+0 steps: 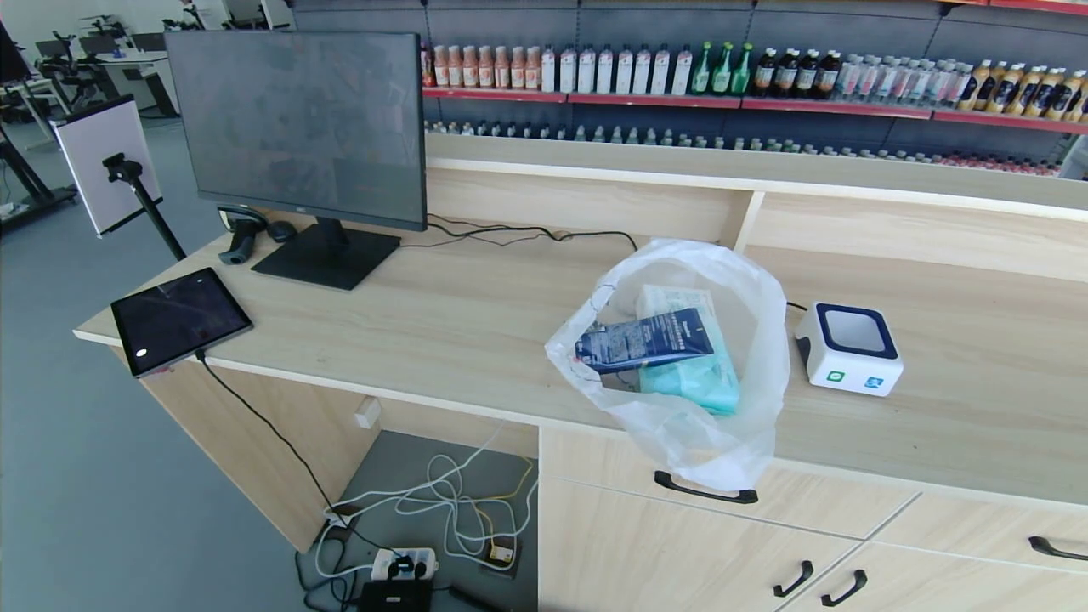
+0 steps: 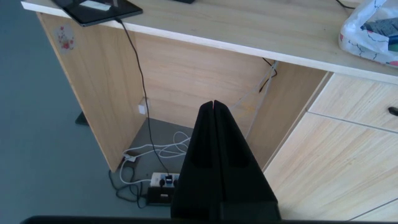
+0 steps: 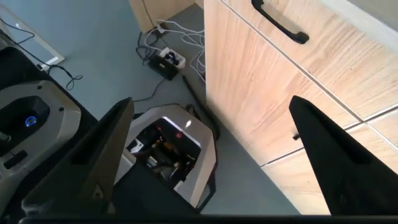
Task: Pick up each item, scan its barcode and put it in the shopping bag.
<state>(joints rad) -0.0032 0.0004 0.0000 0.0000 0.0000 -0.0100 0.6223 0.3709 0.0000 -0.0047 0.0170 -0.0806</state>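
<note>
The clear shopping bag point(image 1: 680, 438) sits open-mouthed on the wooden worktop point(image 1: 459, 331). Inside it, a dark blue packet point(image 1: 646, 340) lies across a teal pack point(image 1: 701, 382). The white barcode scanner point(image 1: 850, 348) stands just beside the bag at its 3 o'clock. The monitor point(image 1: 297, 127) is at its 10 o'clock and a tablet point(image 1: 178, 319) at its 9 o'clock, on the worktop's edge. The left tool point(image 2: 213, 109) hangs low before the worktop's front, fingers pressed together on nothing. The right tool point(image 3: 211, 106) is spread wide and empty by the drawer fronts point(image 3: 267, 93).
</note>
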